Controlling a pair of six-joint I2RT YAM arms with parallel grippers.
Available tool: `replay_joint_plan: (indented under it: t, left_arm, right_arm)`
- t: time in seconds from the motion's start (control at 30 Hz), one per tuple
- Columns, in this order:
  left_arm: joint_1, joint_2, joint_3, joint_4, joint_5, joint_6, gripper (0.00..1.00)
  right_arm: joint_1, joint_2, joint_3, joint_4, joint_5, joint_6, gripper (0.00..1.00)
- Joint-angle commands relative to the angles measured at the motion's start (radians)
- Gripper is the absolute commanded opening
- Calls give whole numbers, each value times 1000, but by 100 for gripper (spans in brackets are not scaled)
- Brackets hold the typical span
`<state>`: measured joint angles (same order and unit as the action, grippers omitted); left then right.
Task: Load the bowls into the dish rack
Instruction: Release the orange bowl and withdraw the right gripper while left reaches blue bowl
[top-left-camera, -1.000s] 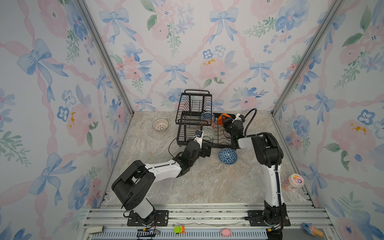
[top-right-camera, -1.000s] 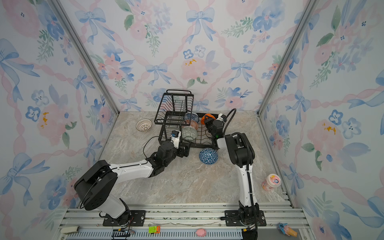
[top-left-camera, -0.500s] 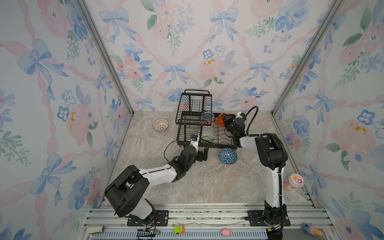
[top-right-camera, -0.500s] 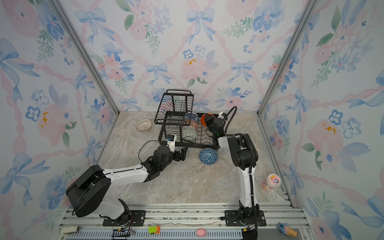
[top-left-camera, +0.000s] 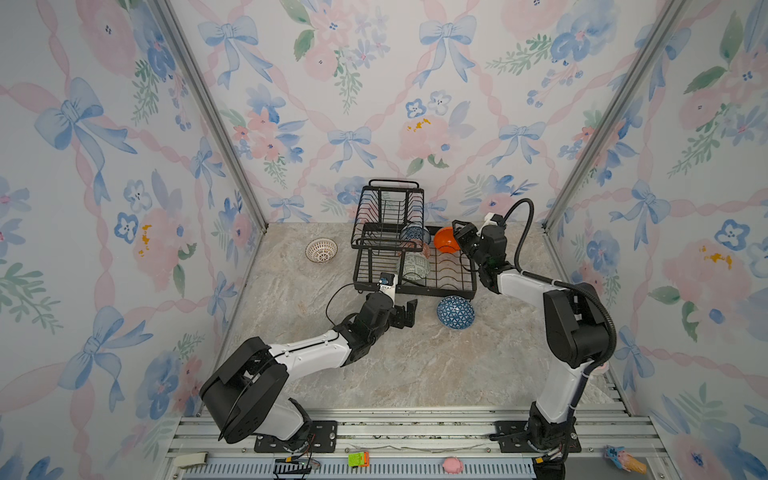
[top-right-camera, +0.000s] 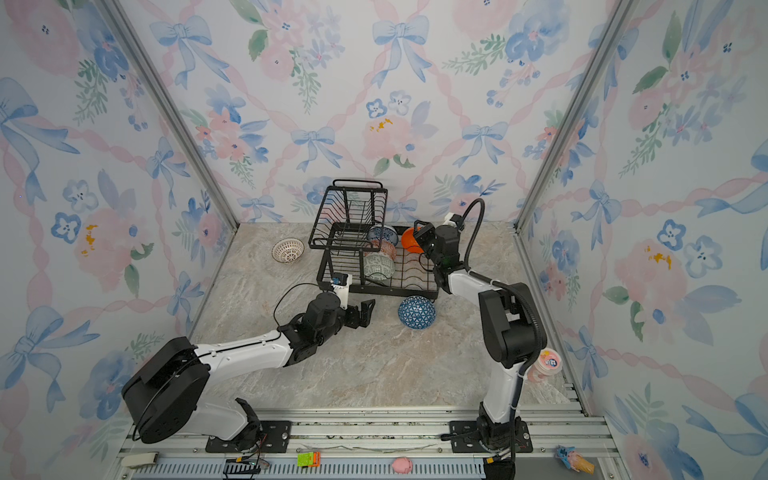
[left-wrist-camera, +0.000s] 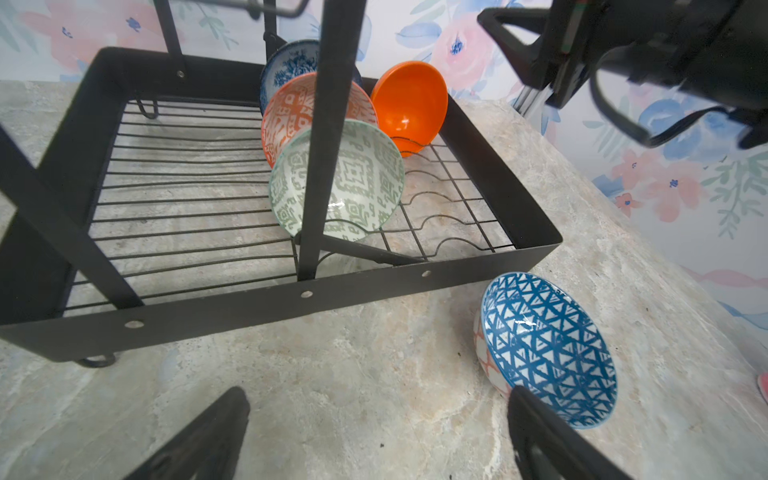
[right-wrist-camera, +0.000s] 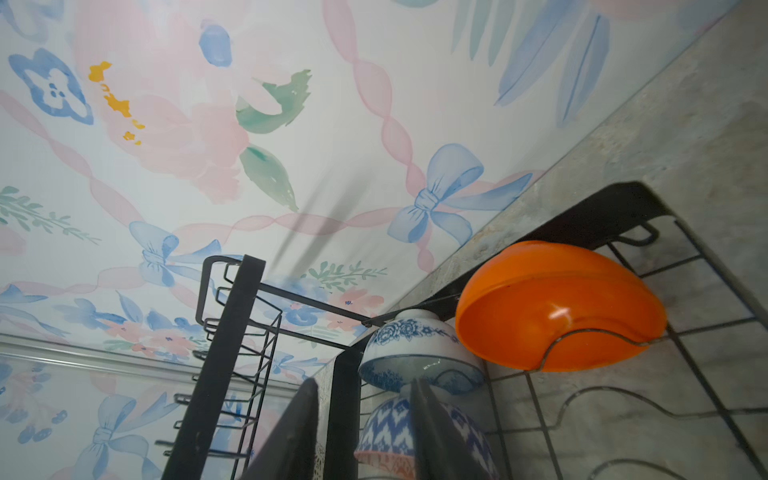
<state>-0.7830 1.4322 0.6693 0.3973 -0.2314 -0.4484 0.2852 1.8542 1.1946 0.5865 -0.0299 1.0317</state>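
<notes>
Right gripper (top-left-camera: 458, 233) released orange bowl (top-left-camera: 444, 241); stands on edge, opening frontward.

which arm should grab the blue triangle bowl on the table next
Probably left. The left tool is open, low over the table, facing the blue bowl close by. The right tool is at the far end of the rack by the orange bowl, farther off.
</notes>
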Motion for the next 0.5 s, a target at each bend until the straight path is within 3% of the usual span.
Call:
replay_joint_plan:
  t: [0.0, 0.3, 0.4, 0.47]
  left_arm:
    - [-7, 13, 55, -113, 38, -63, 98]
    - [-62, 129, 226, -261, 115, -174, 98]
    - [-84, 159, 252, -268, 123, -200, 98]
    - [-105, 184, 272, -283, 113, -206, 98]
  right_arm:
    - [0, -112, -62, -199, 4, -141, 41]
    - [-13, -384, -180, -527, 52, -370, 58]
    - [-20, -460, -218, -590, 66, -400, 76]
    - [-23, -515, -249, -629, 85, -448, 94]
